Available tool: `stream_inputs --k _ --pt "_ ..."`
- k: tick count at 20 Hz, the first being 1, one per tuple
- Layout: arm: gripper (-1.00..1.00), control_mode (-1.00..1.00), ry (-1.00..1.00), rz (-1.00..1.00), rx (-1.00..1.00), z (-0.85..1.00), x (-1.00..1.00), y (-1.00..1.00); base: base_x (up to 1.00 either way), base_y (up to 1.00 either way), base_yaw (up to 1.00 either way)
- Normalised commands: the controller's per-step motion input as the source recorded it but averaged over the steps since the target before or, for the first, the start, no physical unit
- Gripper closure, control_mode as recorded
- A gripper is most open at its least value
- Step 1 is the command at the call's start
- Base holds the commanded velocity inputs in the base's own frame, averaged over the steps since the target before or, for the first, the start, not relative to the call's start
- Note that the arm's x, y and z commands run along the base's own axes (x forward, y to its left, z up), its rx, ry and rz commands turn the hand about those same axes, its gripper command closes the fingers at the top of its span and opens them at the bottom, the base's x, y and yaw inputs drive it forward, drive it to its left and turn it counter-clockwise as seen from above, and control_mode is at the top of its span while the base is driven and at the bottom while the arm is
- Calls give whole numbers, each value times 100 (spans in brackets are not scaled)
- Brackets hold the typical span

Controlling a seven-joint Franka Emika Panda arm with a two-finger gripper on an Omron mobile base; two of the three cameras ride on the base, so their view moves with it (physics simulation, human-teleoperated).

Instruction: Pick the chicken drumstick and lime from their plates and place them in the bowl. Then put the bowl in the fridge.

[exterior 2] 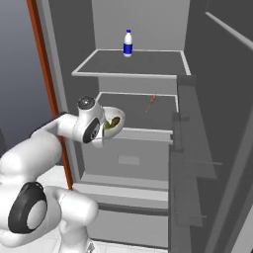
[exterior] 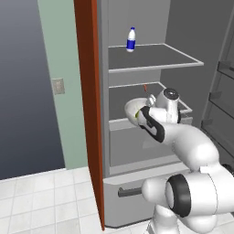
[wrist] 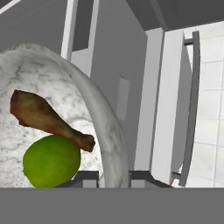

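Note:
My gripper [wrist: 114,177] is shut on the rim of the speckled whitish bowl [wrist: 103,127], one finger inside the wall and one outside. In the bowl the brown chicken drumstick [wrist: 48,120] rests beside the green lime [wrist: 51,161]. From the base, the bowl [exterior: 133,109] [exterior 2: 117,117] hangs tilted at the front edge of the open fridge's [exterior: 155,59] middle shelf [exterior 2: 148,131], with my gripper [exterior: 144,118] [exterior 2: 105,130] on its near side. The plates are out of view.
A blue-labelled bottle [exterior: 131,39] [exterior 2: 128,43] stands on the upper shelf. A small orange-red item [exterior 2: 152,100] lies on the middle shelf. The fridge door [exterior 2: 197,163] stands open at right. A brown cabinet panel [exterior: 89,114] borders the left. The bottom drawer has a bar handle [exterior: 130,192].

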Motion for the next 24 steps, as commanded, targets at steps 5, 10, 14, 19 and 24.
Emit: stream_inputs --k 5,10,14,19,24 --pt "100 -100 0 0 0 5 32 -8 0 0 0" --pt "100 -100 0 7 0 0 34 -3 0 0 0" --pt "100 -100 0 1 0 0 42 0 0 0 0" --pt "100 -100 0 0 0 0 44 -4 0 0 0" --pt "100 -100 0 0 0 0 45 -5 0 0 0"
